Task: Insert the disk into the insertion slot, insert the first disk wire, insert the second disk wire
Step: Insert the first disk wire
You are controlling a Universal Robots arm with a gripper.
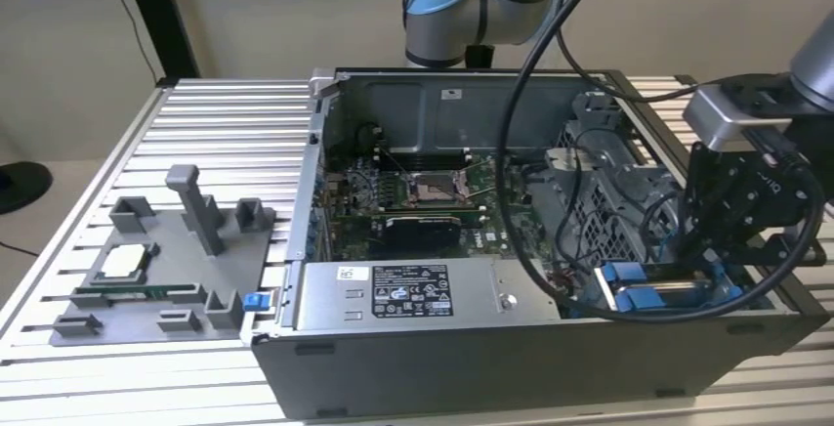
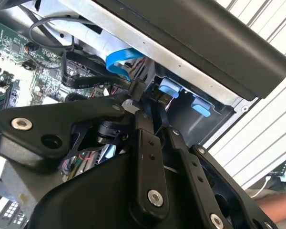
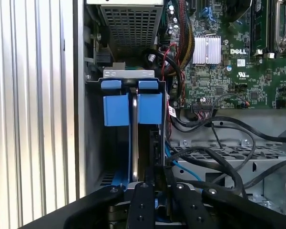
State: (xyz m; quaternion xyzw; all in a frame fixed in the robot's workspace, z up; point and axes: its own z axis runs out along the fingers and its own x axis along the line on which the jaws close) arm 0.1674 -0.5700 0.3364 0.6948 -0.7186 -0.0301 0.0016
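Disk (image 3: 134,136) sits on edge in the slot (image 3: 94,143), blue frame (image 3: 150,107) showing. Gripper (image 2: 142,98) looks pinched shut on a black plug (image 2: 137,87). My guess: the wire (image 2: 97,81) is floppy and the plug is stiff but small, so hold the plug body, not the cord.

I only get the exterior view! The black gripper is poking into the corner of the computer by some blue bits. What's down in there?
Observer: In the first wrist view, two blue latch pieces sit side by side in the insertion slot, with a thin silver edge running down between them.
Operator: Is the gripper near a wire?
Observer: Yes. In the second wrist view, a small black plug sits right at the tip of the gripper.
Operator: Any more wires there?
Observer: A flat blue cable curves just behind that plug.
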